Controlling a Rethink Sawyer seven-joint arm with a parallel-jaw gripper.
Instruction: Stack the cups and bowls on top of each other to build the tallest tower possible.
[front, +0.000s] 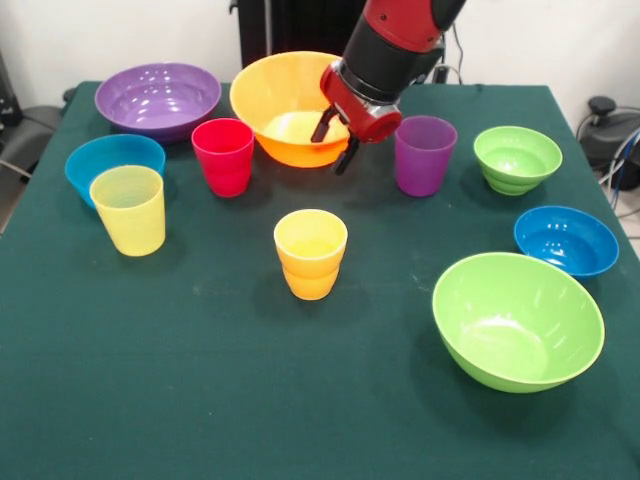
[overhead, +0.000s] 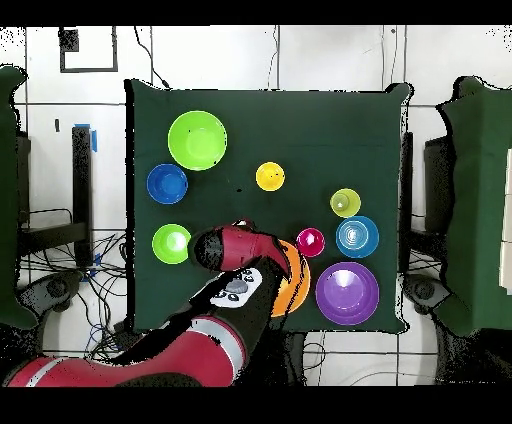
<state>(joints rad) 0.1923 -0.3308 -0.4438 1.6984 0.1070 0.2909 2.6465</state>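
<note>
Tool: I see it open, empty, hanging at the orange bowl's front rim | Next target, my guess: large orange bowl, right at the tool in the front view, upright, mouth up | Count: four cups, six bowls, all separate on the counter, no tower yet

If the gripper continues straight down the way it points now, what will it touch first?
Probably the large orange bowl: the gripper, jaws open, hangs at its near rim. Depth is unclear; it might meet the table instead.
</note>
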